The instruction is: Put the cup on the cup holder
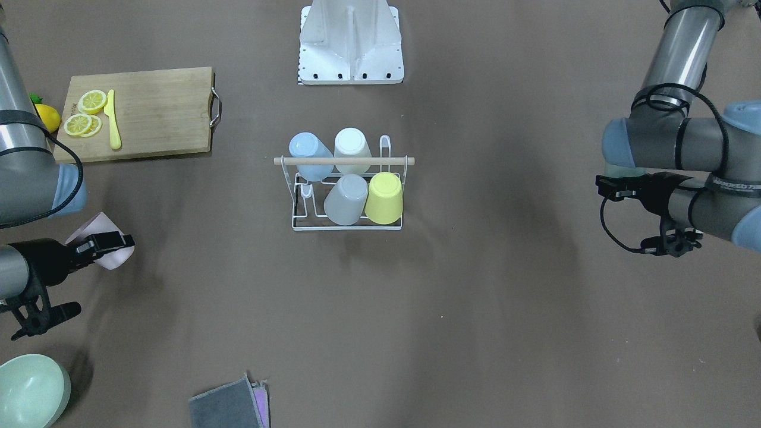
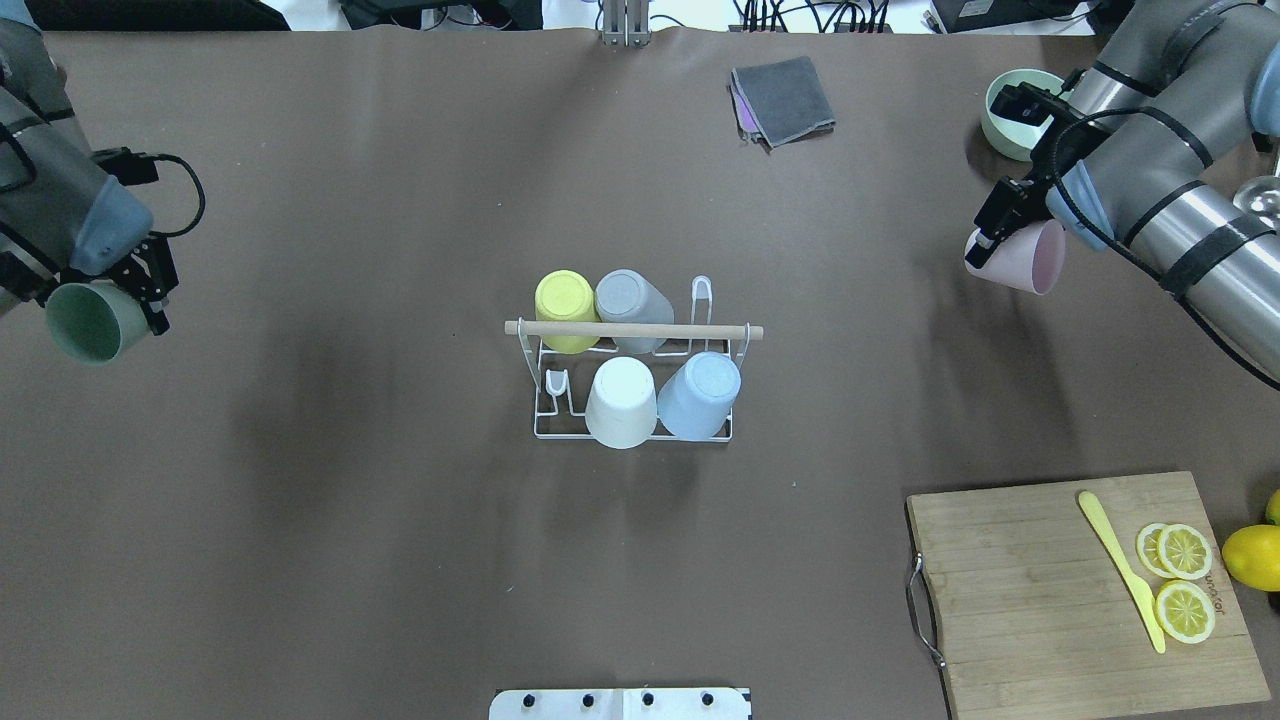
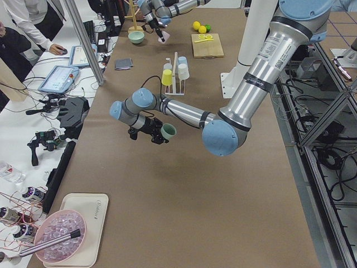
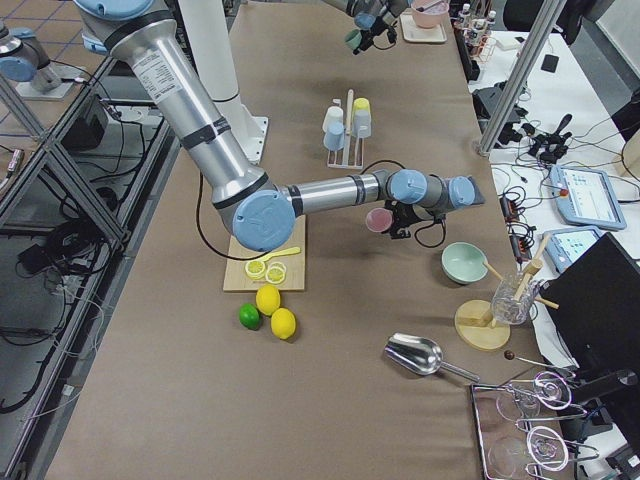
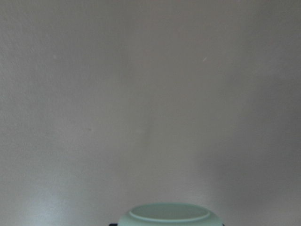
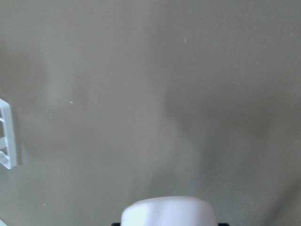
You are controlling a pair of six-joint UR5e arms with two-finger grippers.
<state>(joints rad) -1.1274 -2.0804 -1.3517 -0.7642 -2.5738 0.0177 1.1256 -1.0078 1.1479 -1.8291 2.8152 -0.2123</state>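
The cup holder (image 2: 634, 329), a white wire rack with a wooden dowel handle, stands mid-table and also shows in the front view (image 1: 345, 161). It carries yellow (image 2: 565, 298), grey (image 2: 628, 297), white (image 2: 621, 400) and blue (image 2: 702, 393) cups upside down on its pegs. Two pegs (image 2: 556, 385) are bare. My left gripper (image 2: 140, 290) is shut on a green cup (image 2: 92, 322), held above the table far left of the rack. My right gripper (image 2: 992, 232) is shut on a pink cup (image 2: 1022, 260), far right of the rack. Each wrist view shows only the bottom of its cup: green (image 5: 169, 214), pink (image 6: 169, 212).
A wooden cutting board (image 2: 1030, 600) with lemon slices (image 2: 1183, 550) and a yellow knife (image 2: 1120, 568) lies front right, with a lemon (image 2: 1250, 556) beside it. A green bowl (image 2: 1008, 120) and a grey cloth (image 2: 785, 98) lie at the far edge. The robot base (image 1: 351, 41) stands in front of the rack.
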